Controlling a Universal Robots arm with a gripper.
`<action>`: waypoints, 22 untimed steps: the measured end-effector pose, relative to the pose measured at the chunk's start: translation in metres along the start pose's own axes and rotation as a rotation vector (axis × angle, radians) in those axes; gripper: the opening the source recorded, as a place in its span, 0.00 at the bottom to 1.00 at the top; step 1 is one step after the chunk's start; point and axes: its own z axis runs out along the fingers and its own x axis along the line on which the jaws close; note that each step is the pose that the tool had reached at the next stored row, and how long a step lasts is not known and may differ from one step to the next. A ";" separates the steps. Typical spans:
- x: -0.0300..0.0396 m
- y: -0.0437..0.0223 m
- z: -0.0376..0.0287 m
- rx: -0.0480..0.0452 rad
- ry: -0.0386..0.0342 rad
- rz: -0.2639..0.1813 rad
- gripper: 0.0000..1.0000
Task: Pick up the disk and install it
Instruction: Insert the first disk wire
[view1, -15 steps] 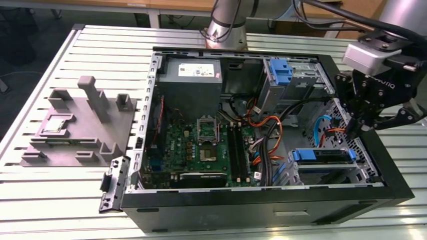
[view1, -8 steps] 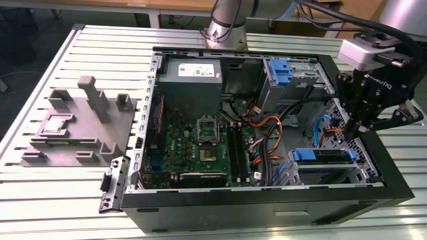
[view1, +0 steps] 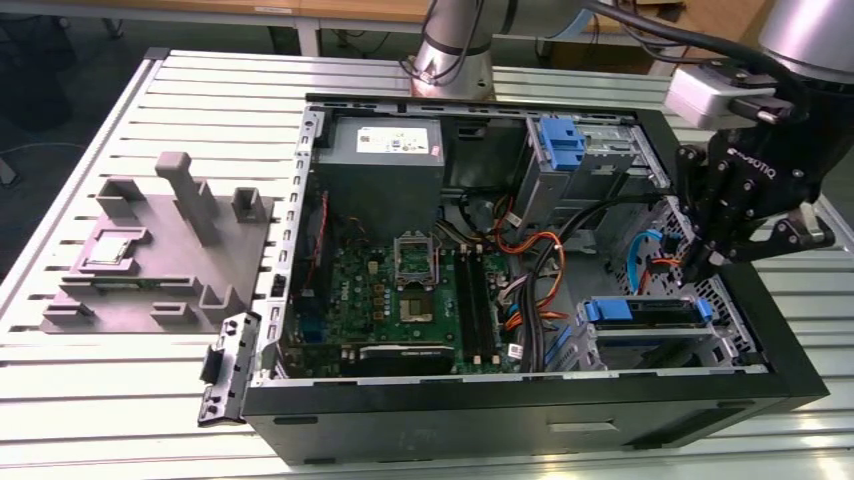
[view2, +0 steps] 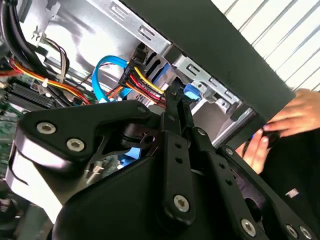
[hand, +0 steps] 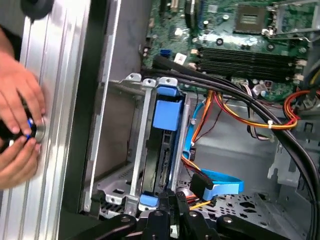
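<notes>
Blue-bracketed disk (hand: 164, 150) is being shown seated edge-on in the drive cage (hand: 135, 165), directly ahead of the gripper (hand: 172, 207), whose fingers are being held narrow, nearly together, gripping nothing visible. Fingertips are sitting just beside the disk's blue end tab (view1: 645, 311). Judged step: final seating; pressure is best being applied squarely along the cage rails, clear of the orange and blue cables (hand: 215, 187) alongside. Hands (hand: 17, 125) are being kept outside the case wall
</notes>
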 end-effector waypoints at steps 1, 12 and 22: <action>0.0000 0.0000 0.0001 -0.0037 0.0002 0.018 0.17; 0.0012 0.0021 0.0032 -0.0234 -0.0076 0.123 0.17; 0.0072 0.0081 0.0076 -0.0093 -0.0309 0.126 0.17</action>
